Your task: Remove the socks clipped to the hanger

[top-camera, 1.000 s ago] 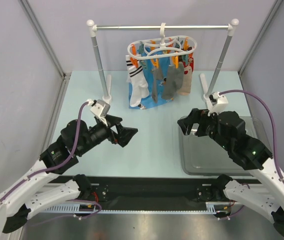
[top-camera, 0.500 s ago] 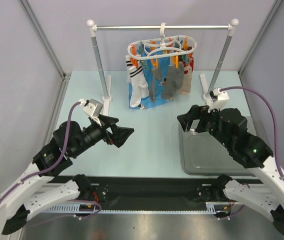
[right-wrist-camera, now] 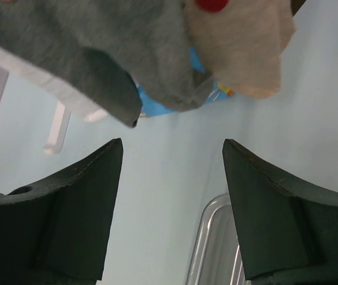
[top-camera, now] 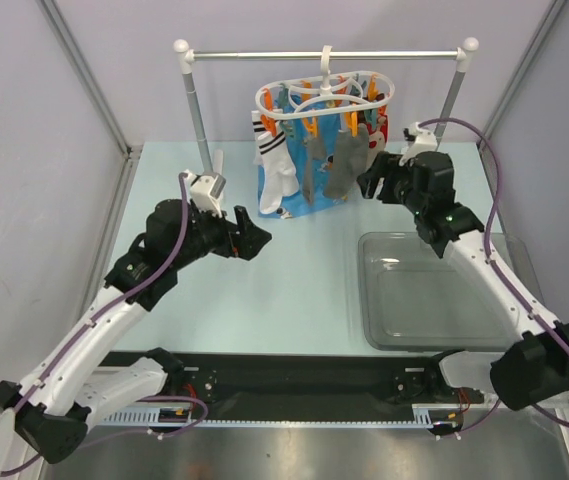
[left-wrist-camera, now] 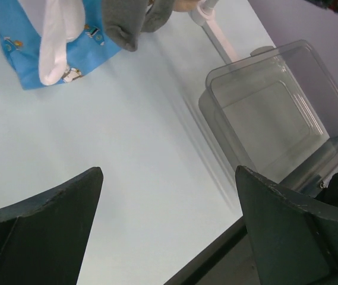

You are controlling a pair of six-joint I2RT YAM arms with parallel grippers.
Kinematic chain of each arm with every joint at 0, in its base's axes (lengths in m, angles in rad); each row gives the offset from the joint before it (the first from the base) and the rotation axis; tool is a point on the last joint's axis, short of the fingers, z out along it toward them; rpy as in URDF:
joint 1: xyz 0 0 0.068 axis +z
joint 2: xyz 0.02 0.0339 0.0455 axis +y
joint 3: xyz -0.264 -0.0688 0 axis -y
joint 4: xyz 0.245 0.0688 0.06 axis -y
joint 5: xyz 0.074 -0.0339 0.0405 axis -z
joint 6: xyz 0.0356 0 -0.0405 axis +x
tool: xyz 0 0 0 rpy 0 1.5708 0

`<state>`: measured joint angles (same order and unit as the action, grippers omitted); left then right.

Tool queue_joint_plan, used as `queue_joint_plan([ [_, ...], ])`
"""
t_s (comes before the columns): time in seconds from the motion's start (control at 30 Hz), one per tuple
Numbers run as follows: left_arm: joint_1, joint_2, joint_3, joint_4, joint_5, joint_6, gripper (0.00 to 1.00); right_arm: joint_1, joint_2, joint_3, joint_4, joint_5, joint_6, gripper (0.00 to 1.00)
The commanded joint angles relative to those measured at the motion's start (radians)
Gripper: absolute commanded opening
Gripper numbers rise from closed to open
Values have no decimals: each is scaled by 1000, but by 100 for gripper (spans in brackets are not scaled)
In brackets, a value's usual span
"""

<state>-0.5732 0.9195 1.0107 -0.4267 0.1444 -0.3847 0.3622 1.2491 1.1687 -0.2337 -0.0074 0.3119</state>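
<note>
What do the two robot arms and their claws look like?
The left arm and right arm match: white lower links, black joints nearer the wrist. A purple cable runs along each to a small white block on the wrist. The left gripper and right gripper each have two dark, wedge-shaped fingers. A small green light glows on the right arm.

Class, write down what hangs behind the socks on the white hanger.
A blue printed cloth hangs behind the socks on the hanger. The socks cover its middle and top, so how it is clipped cannot be seen.
</note>
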Motion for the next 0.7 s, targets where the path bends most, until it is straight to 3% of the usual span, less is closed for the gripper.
queue_joint_plan([
  [0.0,26,-1,-23,141,165,3,99,-138,28,-23,281,-263,-22,73],
  [0.2,26,67,2,187,297,-6,98,-206,193,-57,506,-460,-39,72],
  [0.4,26,101,-20,226,316,-32,96,-204,283,-44,616,-562,-28,64],
  [0.57,26,108,-46,264,320,-48,96,-200,314,-35,640,-585,-8,48],
  [0.67,26,111,-53,267,314,-43,95,-194,314,-5,573,-592,0,22],
])
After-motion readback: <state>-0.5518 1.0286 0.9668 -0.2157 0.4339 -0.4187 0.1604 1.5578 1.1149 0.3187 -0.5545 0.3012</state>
